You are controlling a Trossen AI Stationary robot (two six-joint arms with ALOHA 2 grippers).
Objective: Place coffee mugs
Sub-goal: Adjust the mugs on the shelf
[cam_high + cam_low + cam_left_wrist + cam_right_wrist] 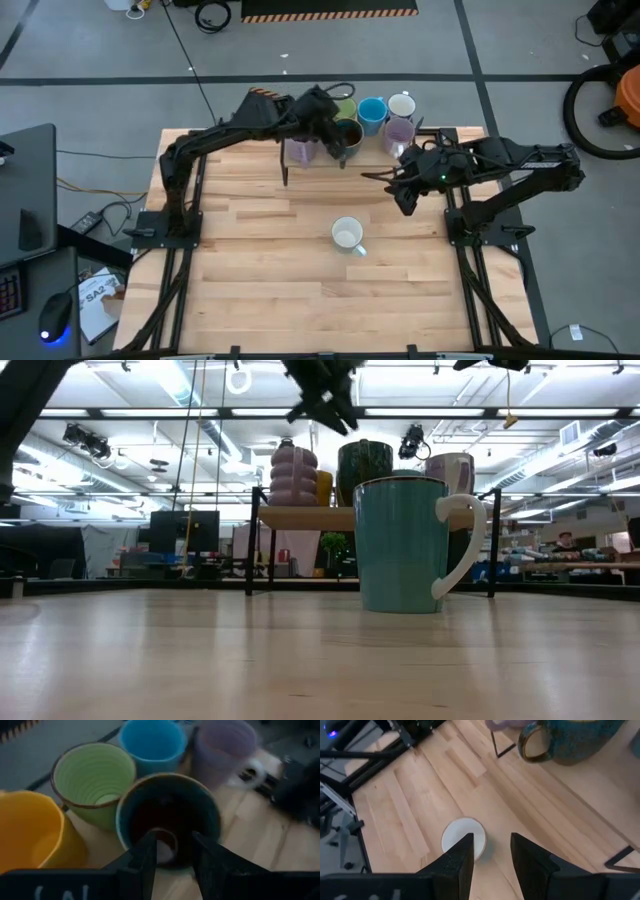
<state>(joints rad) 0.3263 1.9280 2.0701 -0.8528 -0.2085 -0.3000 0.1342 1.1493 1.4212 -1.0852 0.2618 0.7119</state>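
- The left gripper (340,135) hangs over the raised shelf (440,133) at the table's far edge, directly above the dark brown mug (167,820); its fingers (145,860) stand apart, both above that mug's opening, and I cannot tell whether they touch the wall or clear it
- Around that mug on the shelf, from the left wrist view: an orange mug (27,835), a green mug (95,782), a blue mug (152,745) and a lilac mug (225,747), all upright and packed close
- The one mug not on the shelf is the mug on the table (348,236), upright on the table (250,280) near its centre, well apart from the shelf; it looks pale from above and teal from the side, handle toward the right arm's side
- The right gripper (400,185) hovers between shelf and that mug, empty, jaws parted; its wrist view shows the mug just ahead of the fingertips, mouth up
- Judgement: the right arm is nearer, so reaching down and toward the table's middle for the rim seems the coming move; the handle's side matters for the bite
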